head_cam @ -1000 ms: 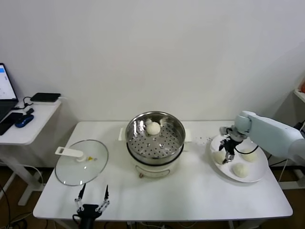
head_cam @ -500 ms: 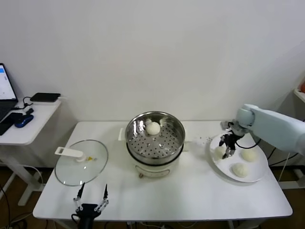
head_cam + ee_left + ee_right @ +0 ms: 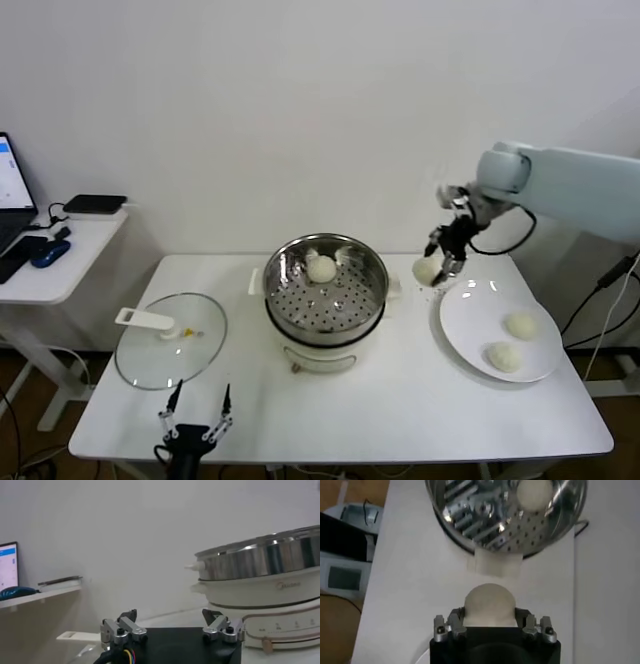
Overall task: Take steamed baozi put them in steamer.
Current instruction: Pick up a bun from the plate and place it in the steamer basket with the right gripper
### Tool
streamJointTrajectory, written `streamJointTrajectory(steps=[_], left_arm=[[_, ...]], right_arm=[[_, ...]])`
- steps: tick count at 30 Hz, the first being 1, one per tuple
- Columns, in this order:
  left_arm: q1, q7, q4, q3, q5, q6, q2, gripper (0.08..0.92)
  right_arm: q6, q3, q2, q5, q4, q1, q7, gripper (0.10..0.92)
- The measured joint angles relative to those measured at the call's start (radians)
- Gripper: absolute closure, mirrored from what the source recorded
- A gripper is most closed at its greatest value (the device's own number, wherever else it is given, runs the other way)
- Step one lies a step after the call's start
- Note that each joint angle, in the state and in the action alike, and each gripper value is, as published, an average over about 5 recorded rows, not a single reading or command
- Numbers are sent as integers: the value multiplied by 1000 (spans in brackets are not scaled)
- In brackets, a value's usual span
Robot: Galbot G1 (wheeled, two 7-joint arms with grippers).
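- At the far left of the head view sit a side desk with a laptop (image 3: 12,190). On the white table (image 3: 400,400) in the lower left lies the glass lid (image 3: 171,340), flat, well apart from the pot.
- My left gripper (image 3: 193,412) hangs at the bottom edge, left of centre, fingers spread and holding nothing. It is idle.
- In the centre stands the steamer (image 3: 325,300), uncovered, with one baozi in the pot (image 3: 322,268) resting toward the far side of its perforated floor.
- Right of the pot, in the upper right middle of the frame, my right gripper (image 3: 441,256) is clamped on the carried baozi (image 3: 427,270), lifted clear of the table between the steamer and the plate (image 3: 480,315).
- The steamer lies to the frame's left of my fingers and lower; the right arm is plainly the nearer one, so I judge the coming move is across and down.
- At the lower right, two buns (image 3: 521,324) wait on the plate.
- My right wrist view shows what the head view cannot: the bun (image 3: 489,604) seated between the pads, and open basket floor beside the first bun.
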Motion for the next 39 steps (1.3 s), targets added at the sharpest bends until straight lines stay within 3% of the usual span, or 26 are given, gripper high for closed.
streamJointTrajectory(steps=[15,39], left_arm=[[-3,3,-15,3,2,3,6,177],[3,15,-21,-3,7,1,-2,177]], right_arm=[[-107,96,248,131,-26,-24,95,364],[-130,164,519,-7,-315,-282,75,364]])
